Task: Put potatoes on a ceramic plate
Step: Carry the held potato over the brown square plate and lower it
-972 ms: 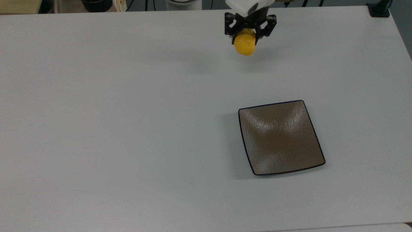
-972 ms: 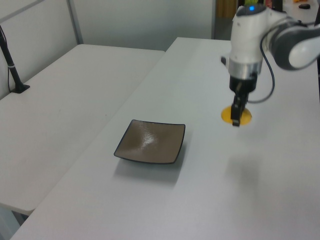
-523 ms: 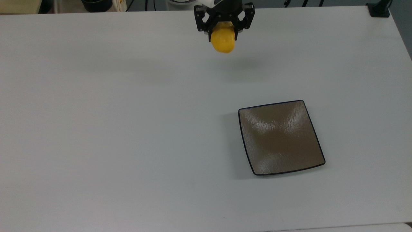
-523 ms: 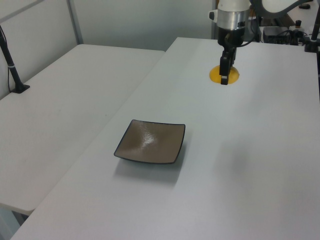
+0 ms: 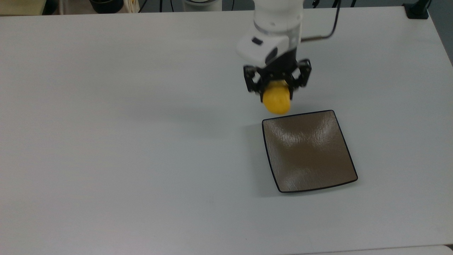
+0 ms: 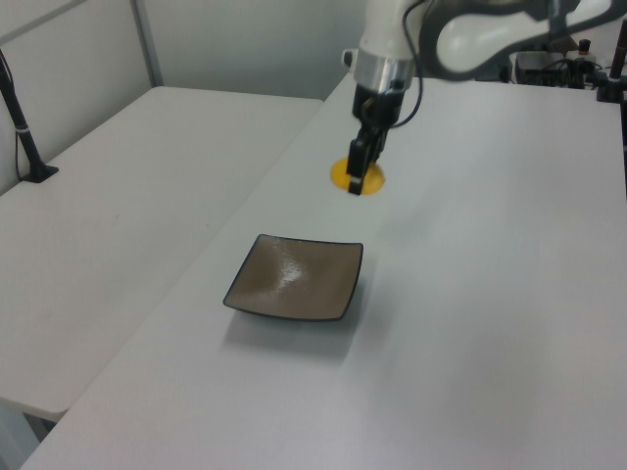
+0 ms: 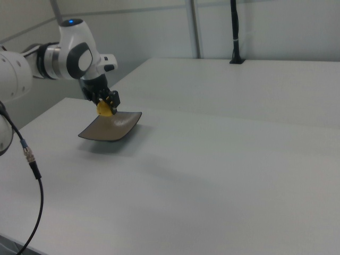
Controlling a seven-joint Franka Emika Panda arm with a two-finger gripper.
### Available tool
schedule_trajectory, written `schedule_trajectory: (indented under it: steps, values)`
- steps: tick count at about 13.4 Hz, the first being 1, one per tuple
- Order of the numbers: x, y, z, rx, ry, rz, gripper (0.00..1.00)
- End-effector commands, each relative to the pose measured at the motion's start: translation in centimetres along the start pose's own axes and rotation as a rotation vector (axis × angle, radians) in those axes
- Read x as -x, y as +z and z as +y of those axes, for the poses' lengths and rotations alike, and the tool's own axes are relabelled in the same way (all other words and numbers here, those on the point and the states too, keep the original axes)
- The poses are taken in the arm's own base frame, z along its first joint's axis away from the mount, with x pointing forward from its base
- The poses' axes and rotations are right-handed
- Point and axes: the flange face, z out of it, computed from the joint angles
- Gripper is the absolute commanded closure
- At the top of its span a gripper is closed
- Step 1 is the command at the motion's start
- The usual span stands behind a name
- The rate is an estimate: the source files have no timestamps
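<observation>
My gripper [image 5: 276,92] is shut on the yellow potato [image 5: 276,101], holding it in the air just beyond the plate's upper-left corner in the top view. The square brown ceramic plate [image 5: 308,151] with a dark rim lies flat on the white table. In the left view the potato [image 6: 343,176] hangs behind the plate [image 6: 296,278] with the gripper [image 6: 359,176] around it. In the right view the potato [image 7: 104,109] hangs in the gripper [image 7: 105,105] at the plate's [image 7: 111,128] far left edge.
The white table [image 5: 141,141] stretches wide around the plate. A second white table [image 6: 118,186] stands beside it in the left view, with a black pole [image 6: 22,127] clamped on it. A cable [image 7: 29,175] hangs at the right view's left.
The gripper, still holding the potato, swung from the table's far edge toward the plate and now hangs just beside its corner. The plate has not moved.
</observation>
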Motion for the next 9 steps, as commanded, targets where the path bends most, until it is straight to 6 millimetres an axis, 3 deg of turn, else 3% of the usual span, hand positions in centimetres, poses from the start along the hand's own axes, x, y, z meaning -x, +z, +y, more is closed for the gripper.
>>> schedule_trajectory:
  steps: [1,3,7,8,9]
  values:
    - [-2.1,5.7,-2.9,-0.03,0.001,0.11,1.0]
    - [-2.1,9.6,-4.6,-0.036,-0.026,0.151,1.0]
    - [-2.3,12.8,-5.6,-0.055,-0.045,0.229,1.0]
    - [-2.2,13.7,-5.7,-0.057,-0.045,0.237,0.96]
    - [-2.2,14.2,-5.6,-0.059,-0.045,0.249,0.86]
